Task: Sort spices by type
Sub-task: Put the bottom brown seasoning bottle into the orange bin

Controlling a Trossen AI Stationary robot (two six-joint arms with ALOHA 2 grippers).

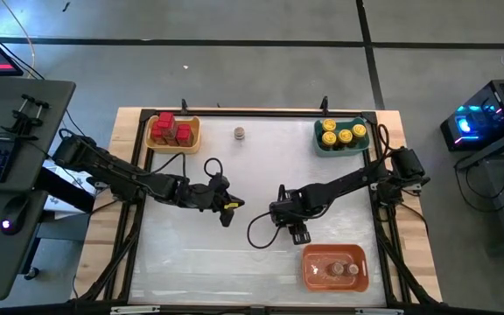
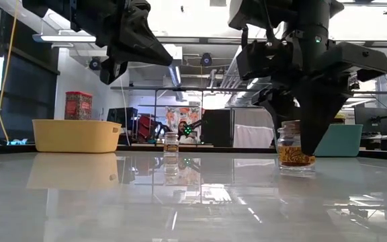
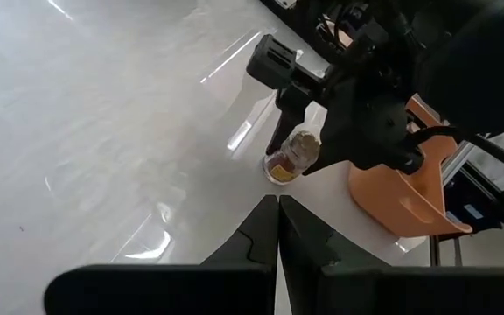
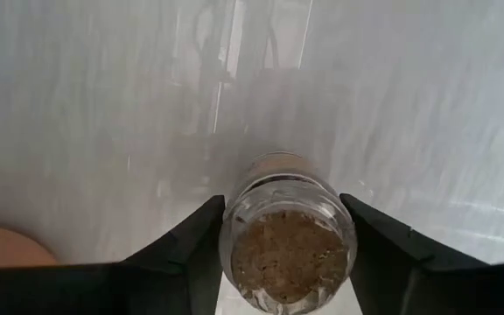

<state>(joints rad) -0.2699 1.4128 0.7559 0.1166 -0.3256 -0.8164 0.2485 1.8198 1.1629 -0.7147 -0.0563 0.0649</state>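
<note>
R gripper (image 4: 287,254) sits down over a small cork-topped jar (image 4: 285,236) near the middle of the desk (image 1: 191,254), jar squarely between the jaws, one finger each side. Jar stands upright, long axis vertical, so the jaws straddle it across its width. The wrist view shows fingers just beside the glass; whether they already press it I can't tell, prob. not fully clamped yet. The low view shows the jar base on the desk, not lifted.

Orange tray (image 1: 335,268) lies near, toward the front edge on the R arm's side, w/ what look like same-type jars inside. The R arm is far nearer to it than the L. Path from jar to tray looks open; only the tray wall to clear.

L gripper (image 1: 227,210) hangs mid-desk w/ jaws together, holding nothing, near the R one but apart; it needs no move.

Other spots: yellow tray (image 1: 174,132) w/ red boxes (image 1: 171,129) at back L, teal tray (image 1: 339,136) w/ yellow-lidded jars (image 1: 343,134) at back R, and one lone jar (image 1: 240,133) between them near the back edge, well apart from both arms.
</note>
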